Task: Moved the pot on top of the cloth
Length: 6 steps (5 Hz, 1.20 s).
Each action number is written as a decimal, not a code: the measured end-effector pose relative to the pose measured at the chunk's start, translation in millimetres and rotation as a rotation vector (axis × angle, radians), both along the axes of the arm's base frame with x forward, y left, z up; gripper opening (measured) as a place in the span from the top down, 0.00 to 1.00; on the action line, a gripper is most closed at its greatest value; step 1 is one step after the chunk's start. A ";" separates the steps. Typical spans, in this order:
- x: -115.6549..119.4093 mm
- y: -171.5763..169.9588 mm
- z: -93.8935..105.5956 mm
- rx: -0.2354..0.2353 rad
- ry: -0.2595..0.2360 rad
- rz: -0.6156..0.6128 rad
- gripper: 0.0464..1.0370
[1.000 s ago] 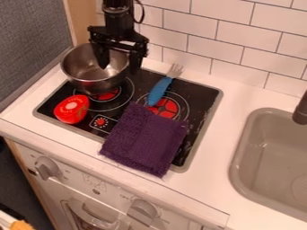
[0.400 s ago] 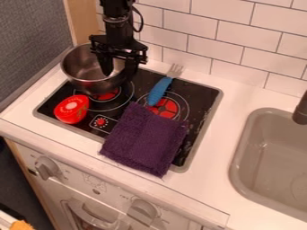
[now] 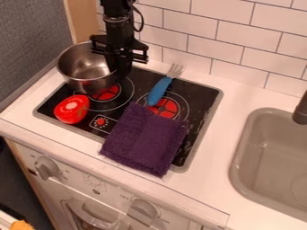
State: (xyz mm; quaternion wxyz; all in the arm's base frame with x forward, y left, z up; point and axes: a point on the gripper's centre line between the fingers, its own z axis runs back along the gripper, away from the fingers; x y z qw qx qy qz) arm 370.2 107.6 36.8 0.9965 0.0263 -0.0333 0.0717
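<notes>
In the camera view, the black gripper [image 3: 119,71] hangs down in the upper left of the frame, its fingers drawn together on the right rim of the metal pot [image 3: 83,75] — pinching it. The pot is at the upper left of the black stovetop [image 3: 201,93], apart from the purple cloth [image 3: 144,139], which lies flat near the middle of the frame and runs over the stovetop's lower edge. Left of the cloth, below the pot, lies a red tomato piece [image 3: 72,109]. A fork with a blue handle [image 3: 159,90] lies above the cloth, tines toward the top of the frame. At the right is a grey sink [image 3: 242,150] — a dark faucet [image 3: 301,111] beside it at the frame's edge. White tiles [image 3: 231,38] line the top right.
</notes>
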 end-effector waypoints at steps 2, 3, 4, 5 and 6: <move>-0.8 -2.0 3.5 -0.008 0.009 -0.030 0.96; 3.8 -15.5 44.5 0.006 -0.063 -0.085 0.97; -2.0 -53.4 85.8 0.043 -0.125 -0.199 0.97; -32.3 -81.9 93.3 0.027 -0.126 -0.259 0.97; -72.6 -114.5 82.6 0.029 -0.090 -0.348 0.97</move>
